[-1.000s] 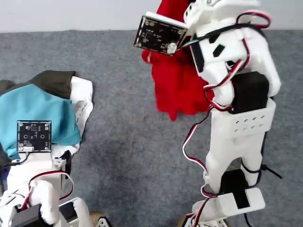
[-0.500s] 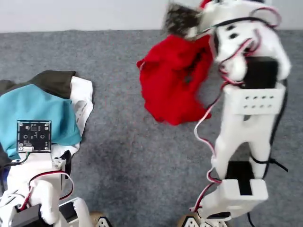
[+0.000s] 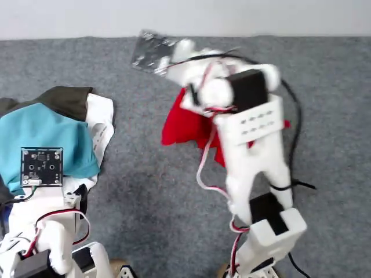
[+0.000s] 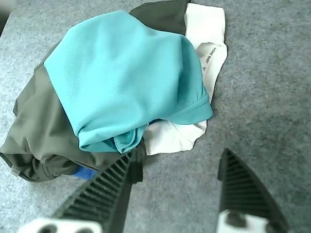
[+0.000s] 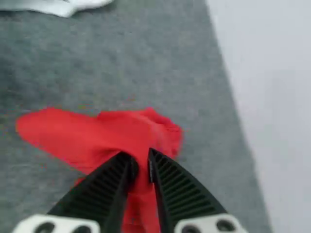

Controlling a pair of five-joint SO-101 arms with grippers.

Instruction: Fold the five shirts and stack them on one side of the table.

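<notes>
In the high view the right arm [image 3: 249, 145] lies across the red shirt [image 3: 181, 124] and covers its middle. We see red cloth to either side of the arm, spread on the grey table [image 3: 145, 191] near the centre. How the shirt lies under the arm cannot be made out.

The right wrist view supplies the covered part. The right gripper [image 5: 140, 156] has its two fingers drawn almost together, with a fold of the red shirt [image 5: 107, 133] pinched in the narrow gap. The rest of the shirt lies bunched on the grey surface beyond the tips. A pale cloth [image 5: 63, 5] is cut off at the frame edge, and we cannot identify it.

The pile sits at the table's left side. In the high view the left arm [image 3: 43, 231] and its camera board [image 3: 42, 167] cover the near edge of the teal shirt [image 3: 46, 127]. The dark shirt [image 3: 69, 98] and white shirt [image 3: 101, 121] project from beneath it.

The left wrist view shows the whole pile:
- The teal shirt [image 4: 131, 82] is on top, bunched.
- The dark shirt [image 4: 43, 131] is under it.
- The white shirt [image 4: 209, 34] is at the bottom.
- A blue scrap [image 4: 83, 173] shows at the dark shirt's edge, too little of it to name.

The left gripper [image 4: 182, 155] has its fingers spread wide and holds nothing. It is just beside the pile
</notes>
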